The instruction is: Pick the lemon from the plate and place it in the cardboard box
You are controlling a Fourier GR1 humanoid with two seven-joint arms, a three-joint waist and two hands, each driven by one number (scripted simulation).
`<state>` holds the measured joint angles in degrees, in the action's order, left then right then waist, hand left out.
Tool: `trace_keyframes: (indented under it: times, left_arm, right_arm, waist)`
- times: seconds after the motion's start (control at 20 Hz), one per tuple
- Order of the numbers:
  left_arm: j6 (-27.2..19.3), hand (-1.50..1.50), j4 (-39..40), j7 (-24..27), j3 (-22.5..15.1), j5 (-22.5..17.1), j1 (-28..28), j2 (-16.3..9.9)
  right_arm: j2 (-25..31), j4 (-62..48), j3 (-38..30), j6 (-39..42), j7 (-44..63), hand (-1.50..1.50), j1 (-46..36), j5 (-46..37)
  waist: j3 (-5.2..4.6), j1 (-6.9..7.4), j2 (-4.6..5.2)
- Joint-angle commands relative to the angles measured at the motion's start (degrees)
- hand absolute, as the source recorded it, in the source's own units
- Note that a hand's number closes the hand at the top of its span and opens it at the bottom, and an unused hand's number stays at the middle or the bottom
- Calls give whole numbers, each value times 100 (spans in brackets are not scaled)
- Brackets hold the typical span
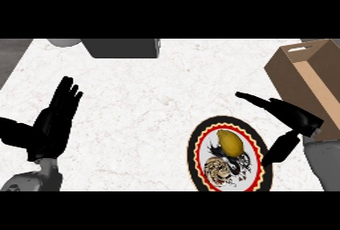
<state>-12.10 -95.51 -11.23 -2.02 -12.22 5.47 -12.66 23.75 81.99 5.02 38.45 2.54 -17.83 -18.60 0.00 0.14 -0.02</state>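
None of the task looks done yet, judging from how things lie. Going from largest to smallest: one pale marbled counter (153, 103) fills the view. One cardboard box (306, 85) stands at the far right, tall and brown, its open top tilted toward the view, with nothing visible inside it. One grey boxy object (124, 47) and one pale rounded object (64, 42) sit at the far edge, left of centre, both cut off by the view's edge.

Two black hands show. One left hand (54, 120) rests at the left side, fingers straight and pointing away, holding nothing. One right hand (289, 117) is at the right, just beside the box's near side and just right of the plate, with fingers stretched out toward the left and the thumb hanging down by the plate's rim; it grips nothing.

One round plate (201, 167) with a red and black border and a tiger picture lies near and right of centre. One yellow lemon (230, 142) sits on the plate's far half, untouched.

Left to do, as I judge it: close the right hand on the lemon, lift it, carry it right and away to the box, and release it inside.
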Motion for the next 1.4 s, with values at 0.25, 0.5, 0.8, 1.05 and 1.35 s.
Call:
trace_keyframes:
  times: [0.25,0.5,0.8,1.05,1.35]
  left_arm:
    - [157,0,232,297,62,311,-85,378]
    - [415,0,-74,-125,424,141,-9,154]
    - [559,0,82,-112,579,192,80,219]
    - [376,0,-215,-327,479,400,76,383]
    - [880,0,87,-91,748,114,-2,232]
  right_arm:
    - [-482,226,86,-75,-64,-150,381,-522]
    - [-507,-480,51,-336,-425,-150,15,-1126]
    - [-611,-413,77,-359,-602,-150,265,-1420]
    - [-896,-812,52,-284,-577,-150,-115,-1491]
    - [-1302,-1111,324,-680,-469,-150,-86,-1942]
  waist:
    - [0,-14,0]
    - [1,3,2]
    - [0,-6,0]
    - [1,3,0]
    - [0,11,1]
